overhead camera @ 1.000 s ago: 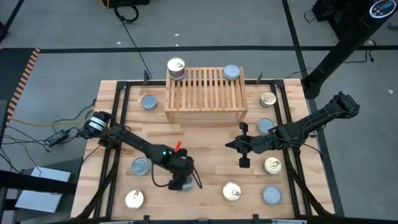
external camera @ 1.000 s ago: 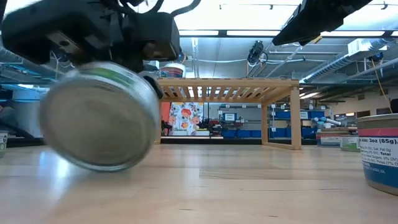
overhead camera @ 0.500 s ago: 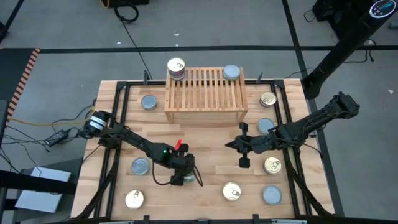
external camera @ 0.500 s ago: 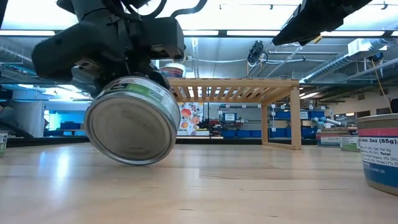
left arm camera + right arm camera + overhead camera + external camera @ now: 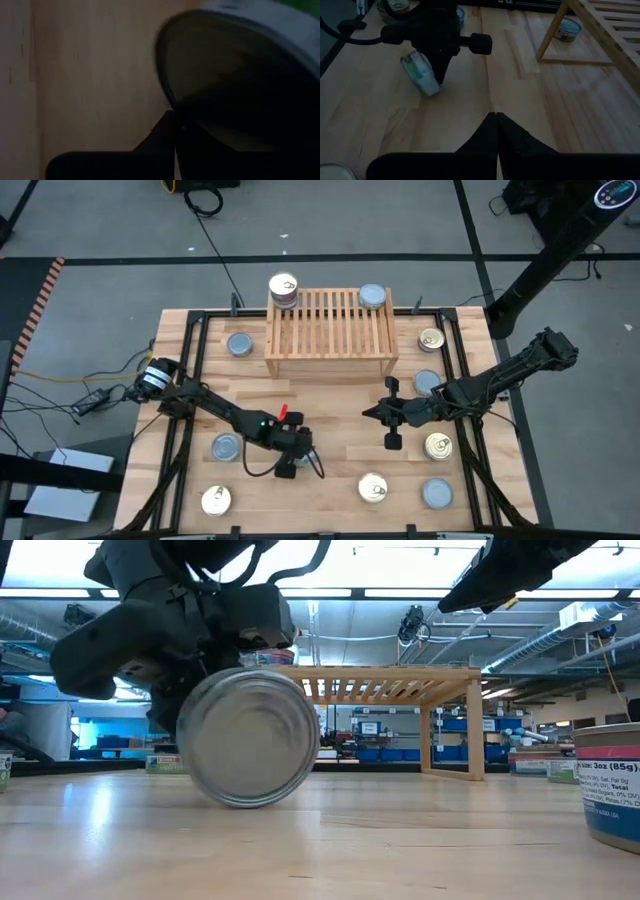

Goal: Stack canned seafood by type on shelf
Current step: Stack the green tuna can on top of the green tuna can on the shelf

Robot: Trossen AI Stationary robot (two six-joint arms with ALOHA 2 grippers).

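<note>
Pale plank counter (image 5: pixel 330 405), open workshop behind. Light wooden slatted shelf (image 5: pixel 330 330) at the far edge.

Step in hand: picking up one short round tin with a green label (image 5: pixel 250 740). It is tipped on its rim on the counter's near middle. Left hand (image 5: pixel 291 458) is right against it, fingers pinched together on nothing, with the tin lying beyond the tips. Right hand (image 5: pixel 390 415) hovers closed over the middle of the counter, in front of the shelf.

Next move, as I judge it: open the left hand, set the tin flat or straddle its sides, then close. A tin on its rim may roll.

Count:
- Gold-topped tins: five. One tops a stack on the shelf's far left corner (image 5: pixel 283 288); what is under it can't be counted.
- Silver-topped tins: five, one on the shelf's far right corner (image 5: pixel 372 296).
- Tipped tin: one, type unclear.
</note>
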